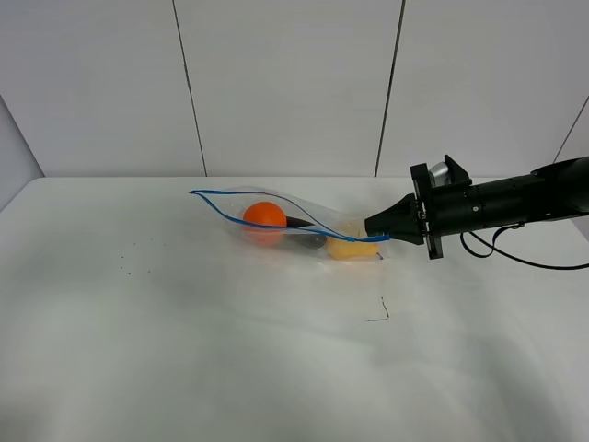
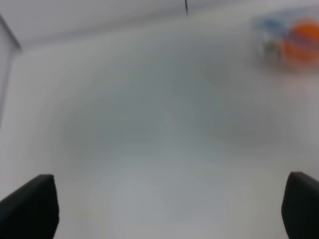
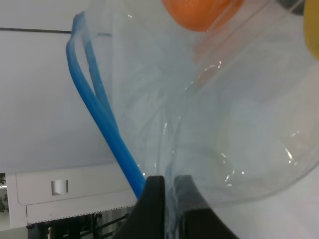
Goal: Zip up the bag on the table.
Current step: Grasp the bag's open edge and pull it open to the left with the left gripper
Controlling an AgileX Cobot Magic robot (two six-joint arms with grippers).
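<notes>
Across the bare white table [image 1: 230,368], past a thin dark mark [image 1: 379,311], the right fingers [image 1: 385,225] are clenched on one end of the blue zipper strip [image 3: 118,149] of the bag [image 1: 294,214]. The clear bag rests on the table and stretches away from their tips, its mouth gaping. A yellow item [image 1: 352,248] sits just beside them and an orange ball [image 1: 264,215] farther along. The left fingers [image 2: 32,206], spread wide and empty, hang over bare table well apart from the bag. The end pinch looks set. Closing likely calls for the left fingers to come across and run along the strip.
</notes>
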